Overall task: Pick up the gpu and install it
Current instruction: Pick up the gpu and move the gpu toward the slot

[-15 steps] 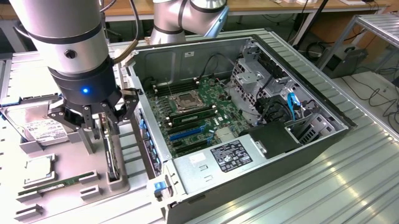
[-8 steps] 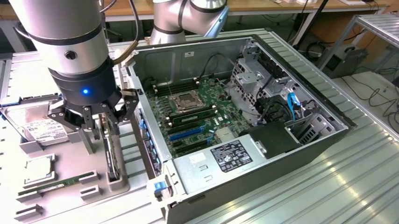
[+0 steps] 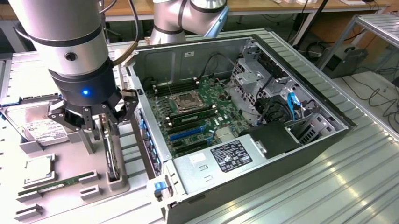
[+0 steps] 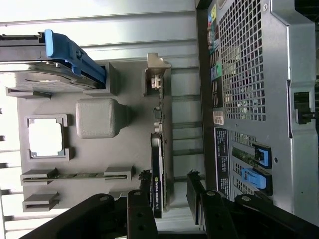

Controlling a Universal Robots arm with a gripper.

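In the exterior view's left half, the gripper (image 3: 107, 119) hides the upper end of the gpu (image 3: 112, 158); the arm (image 3: 59, 28) is cut off by the top edge.

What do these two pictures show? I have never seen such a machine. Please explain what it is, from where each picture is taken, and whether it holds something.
The machine is a robot arm. At its end sits a gripper, a claw with two fingers. One picture comes from a camera off the arm that looks down on the bench. The other comes from a camera on the wrist that looks along the fingers.

A grey holder carries computer parts: a hard drive, a square processor chip, a slim green memory stick, and the gpu, which stands on its edge in a slot. Beside the holder lies an open computer case with its motherboard exposed.

The gripper is open, with one finger on each side of the gpu. It holds nothing yet.
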